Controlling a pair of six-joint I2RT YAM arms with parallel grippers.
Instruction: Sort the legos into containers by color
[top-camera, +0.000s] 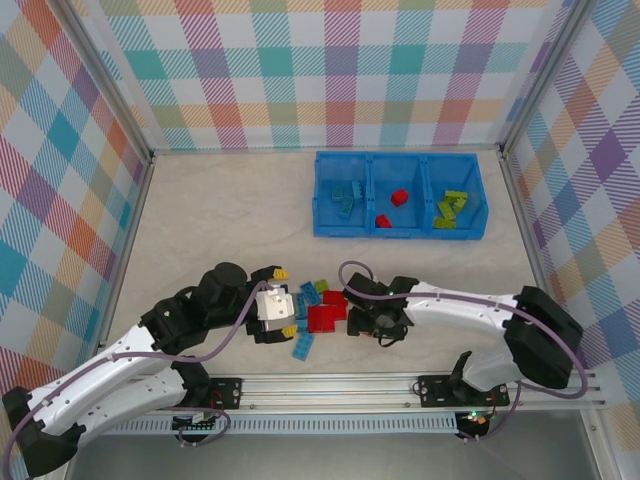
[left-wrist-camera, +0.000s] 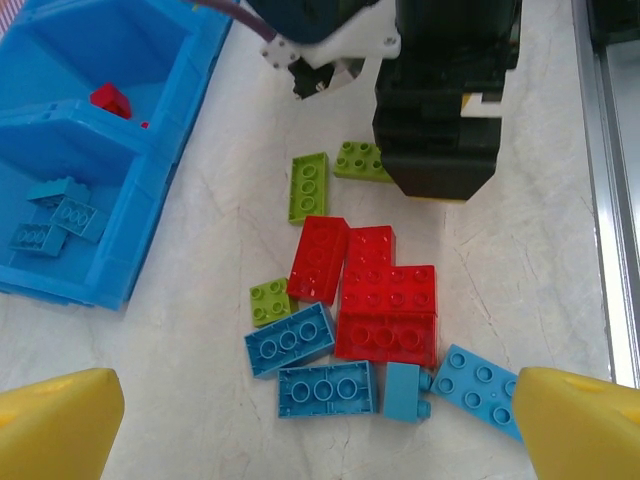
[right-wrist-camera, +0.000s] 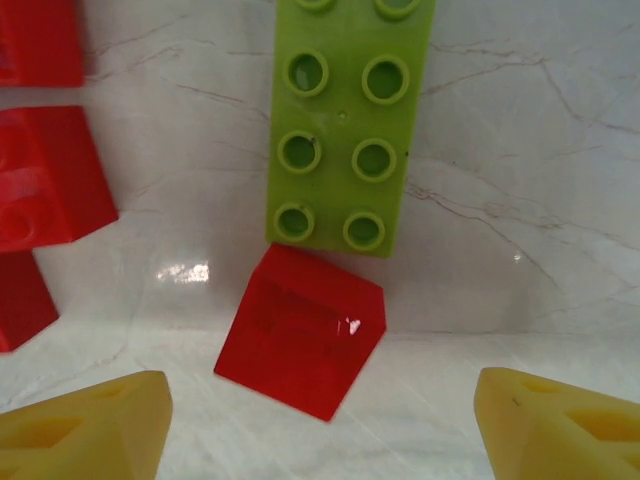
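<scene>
Yellow fingertips (right-wrist-camera: 85, 425) of the right gripper (right-wrist-camera: 320, 425) are cropped by the lower edge of the right wrist view. The jaws stand wide apart. Between them lies a small red brick (right-wrist-camera: 300, 335), tipped with a smooth face up and its studs out of sight. Neither fingertip touches it. One corner of it meets the near end of a lime green bar (right-wrist-camera: 345, 120); whether it rests on the bar cannot be told. The bar's far end is cut off at the top. Red pieces (right-wrist-camera: 45, 175) at the left edge are cropped too.

Left gripper (left-wrist-camera: 315, 425): fingers spread fully, gripping nothing, hovering over the loose legos (left-wrist-camera: 385, 300) on the table (left-wrist-camera: 520, 260). Beyond them the right arm's black gripper body (left-wrist-camera: 440, 110) covers part of a lime brick (left-wrist-camera: 360, 160).

From above, both grippers hide part of the pile lying between them, near the arm bases. The blue bin (top-camera: 400, 232) sits well apart at the far side, with light blue bricks (top-camera: 345, 197) in the left compartment, red bricks (top-camera: 398, 197) in the middle and lime green bricks (top-camera: 450, 208) in the right. Their counts are hard to make out.
</scene>
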